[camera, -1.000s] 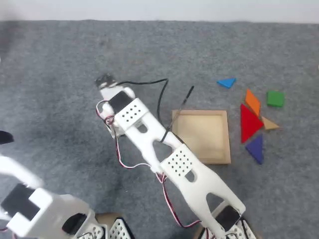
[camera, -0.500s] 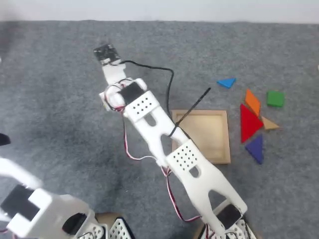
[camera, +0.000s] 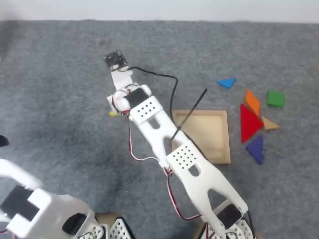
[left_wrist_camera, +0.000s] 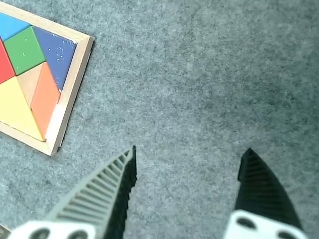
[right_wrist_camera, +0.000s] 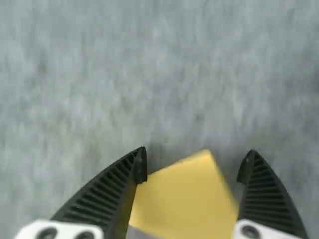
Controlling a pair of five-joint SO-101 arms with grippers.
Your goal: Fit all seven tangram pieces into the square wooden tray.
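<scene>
The square wooden tray (camera: 202,133) lies empty right of centre. Right of it on the grey carpet are a blue triangle (camera: 227,82), an orange piece (camera: 252,102), a green square (camera: 275,98), a red triangle (camera: 248,123), a tan triangle (camera: 270,124) and a dark blue triangle (camera: 255,148). A yellow piece (right_wrist_camera: 184,194) lies on the carpet left of the tray, with only its corner (camera: 113,113) peeking out from under the right arm (camera: 149,119). My right gripper (right_wrist_camera: 193,159) is open, a finger on each side of it. My left gripper (left_wrist_camera: 192,159) is open over bare carpet.
In the left wrist view a second wooden frame (left_wrist_camera: 66,94) filled with coloured pieces lies on the carpet beside the left gripper. The left arm's base (camera: 30,206) sits at the near left corner. A black cable (camera: 192,107) crosses above the tray.
The right arm stretched farther from its base, then swung a little right. A yellow corner now shows beside its wrist. The pieces by the tray have not moved.
</scene>
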